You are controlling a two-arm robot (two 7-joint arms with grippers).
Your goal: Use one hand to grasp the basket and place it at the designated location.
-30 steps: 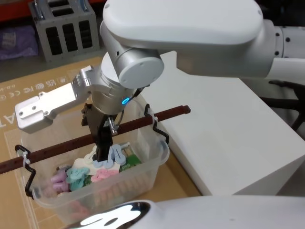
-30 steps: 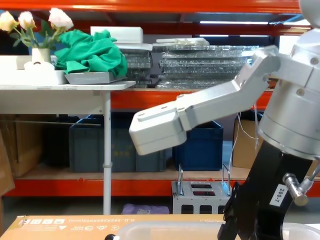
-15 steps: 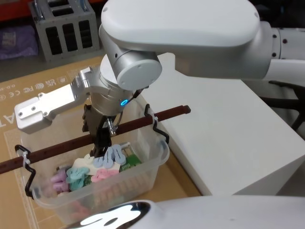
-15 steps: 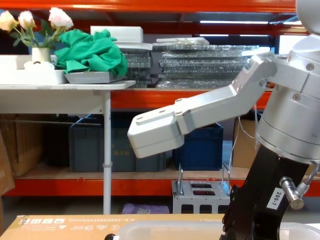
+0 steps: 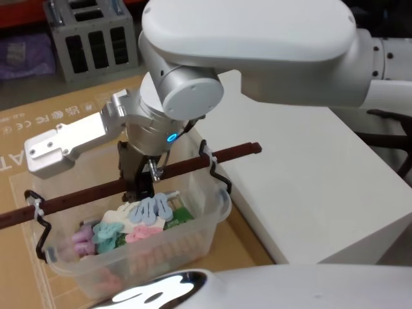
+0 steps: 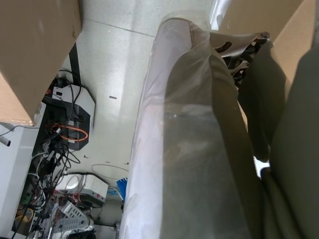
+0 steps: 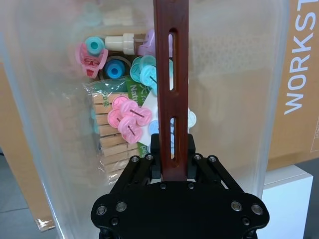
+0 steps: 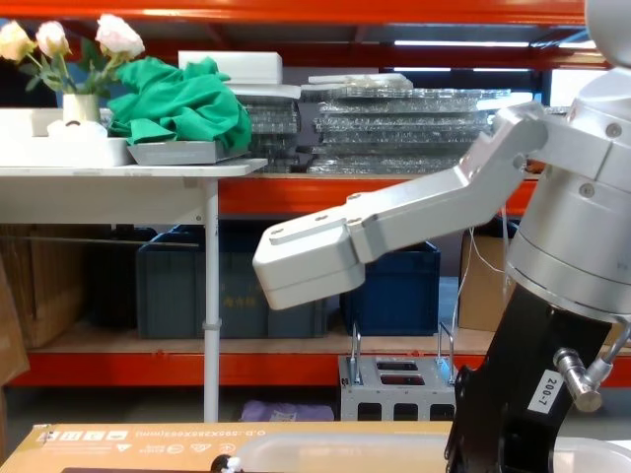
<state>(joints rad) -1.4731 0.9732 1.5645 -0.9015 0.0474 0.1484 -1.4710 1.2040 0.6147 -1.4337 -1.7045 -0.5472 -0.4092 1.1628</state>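
The basket (image 5: 193, 235) is a translucent tub over the brown cardboard sheet, holding pastel clips and wooden pegs. Its reddish-brown bar handle (image 5: 187, 166) runs across the top on black pivots. My right gripper (image 5: 136, 188) reaches down from above and is shut on the middle of that bar. In the right wrist view the black fingers (image 7: 160, 160) clamp the slotted handle (image 7: 171, 74), with the clips and pegs in the tub below. In the chest view the basket's rim (image 8: 345, 445) runs along the bottom edge, beside the black body of my right gripper. I cannot tell whether the tub rests on the cardboard.
A large white block (image 5: 309, 180) stands right of the basket, close to its right wall. A grey slotted rack (image 5: 93, 38) sits on the floor beyond the cardboard (image 5: 64, 116). Farther off are orange shelving, dark blue crates (image 8: 177, 286) and a white table.
My right gripper has stayed at about the same height and closed on the handle bar. The basket and its handle have barely moved.
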